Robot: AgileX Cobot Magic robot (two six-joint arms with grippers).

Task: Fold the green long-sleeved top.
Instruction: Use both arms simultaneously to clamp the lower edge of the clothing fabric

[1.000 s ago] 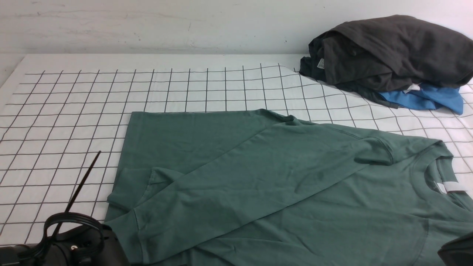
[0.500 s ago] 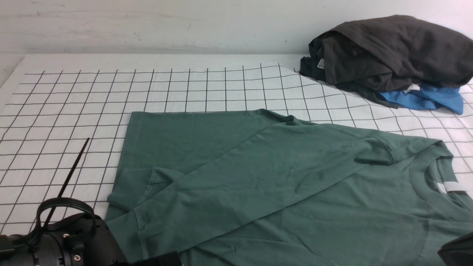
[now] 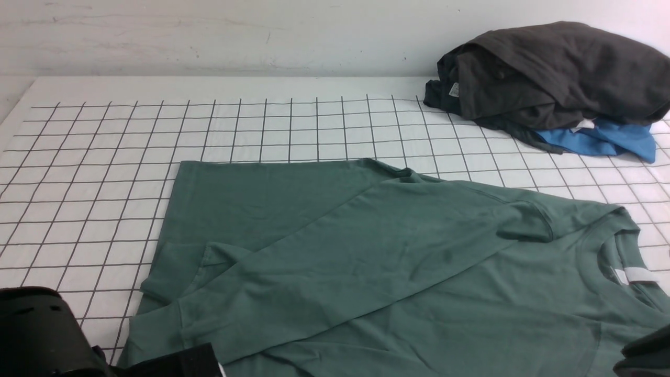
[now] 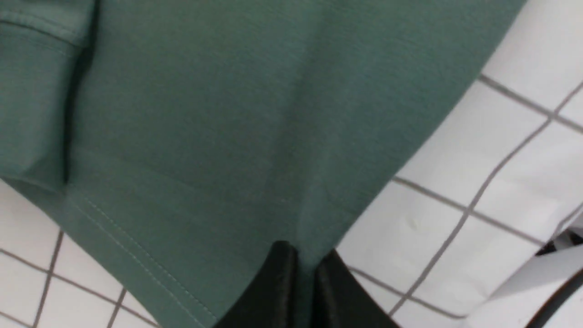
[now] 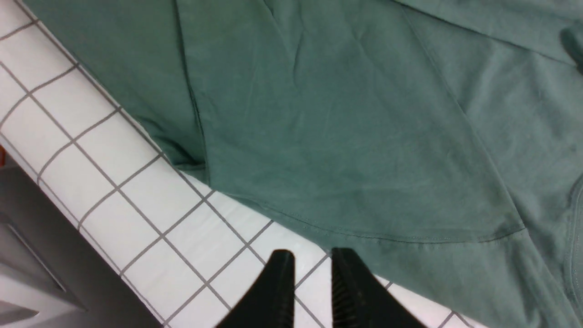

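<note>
Step in hand, as judged: raising the hem corner for a fold. Advise a slow, level lift with the fabric kept taut.

Left gripper (image 4: 306, 259): jaws pinched closed on the green long-sleeved top (image 4: 227, 114) at its hem corner.

Right gripper (image 5: 312, 266): jaws narrowly parted, holding nothing, just off the top's edge over the checked cloth (image 5: 136, 191).

The top lies partly folded over itself.

Front cam faces fwd, wide — wrist cams close over same top (image 3: 366, 251).
</note>
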